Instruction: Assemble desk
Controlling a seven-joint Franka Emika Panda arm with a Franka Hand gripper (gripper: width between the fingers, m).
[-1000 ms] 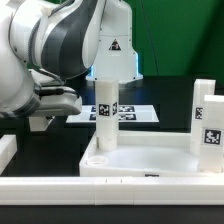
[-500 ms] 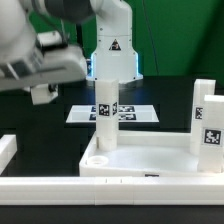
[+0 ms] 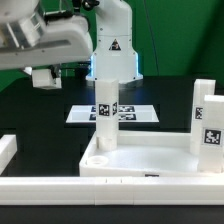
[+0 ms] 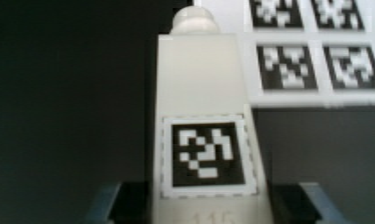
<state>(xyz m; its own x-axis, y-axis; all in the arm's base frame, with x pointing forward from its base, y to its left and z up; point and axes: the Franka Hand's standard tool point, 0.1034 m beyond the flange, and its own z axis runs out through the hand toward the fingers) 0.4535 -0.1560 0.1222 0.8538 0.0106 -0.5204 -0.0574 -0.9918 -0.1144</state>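
The desk top point(image 3: 150, 158), a white tray with a raised rim, lies at the front of the black table. One white leg point(image 3: 105, 108) with a tag stands upright in its corner on the exterior view's left. In the wrist view my gripper point(image 4: 205, 206) is shut on another white leg point(image 4: 202, 90). Dark fingers point(image 4: 122, 200) press both its sides, its tag faces the camera and its rounded peg tip points away. In the exterior view my gripper point(image 3: 42, 76) hangs high at the exterior view's left, well above the table; the held leg is hard to make out there.
More tagged white leg blocks point(image 3: 207, 122) stand at the exterior view's right on the desk top. The marker board point(image 3: 80, 113) lies behind the standing leg. Low white rails point(image 3: 60, 188) edge the table. The arm's base point(image 3: 112, 45) rises at the back.
The arm has risen almost straight up in the exterior view, carrying the hand higher above the table. The standing leg and desk top have not moved.
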